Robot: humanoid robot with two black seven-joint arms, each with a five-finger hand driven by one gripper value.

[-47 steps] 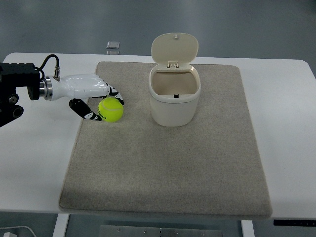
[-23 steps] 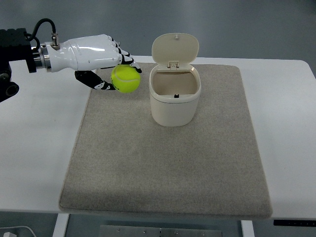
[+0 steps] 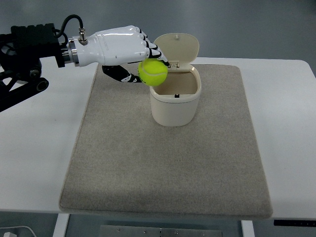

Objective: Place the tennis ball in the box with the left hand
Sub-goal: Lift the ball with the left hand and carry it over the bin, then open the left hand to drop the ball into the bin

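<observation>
A yellow-green tennis ball [image 3: 152, 72] is held in the air by my left hand [image 3: 140, 61], whose white and black fingers are curled around it. The ball hangs over the left rim of the cream box [image 3: 175, 101], a small bin with its hinged lid [image 3: 176, 47] standing open at the back. The box's inside shows empty. The left arm reaches in from the upper left. No right arm shows.
The box stands on a beige mat [image 3: 168, 158] that covers most of the white table [image 3: 34, 163]. A small grey object [image 3: 113, 45] lies on the floor beyond the table's far edge.
My left hand has lifted the ball off the mat and carried it up and to the right, from beside the box to over its left rim.
</observation>
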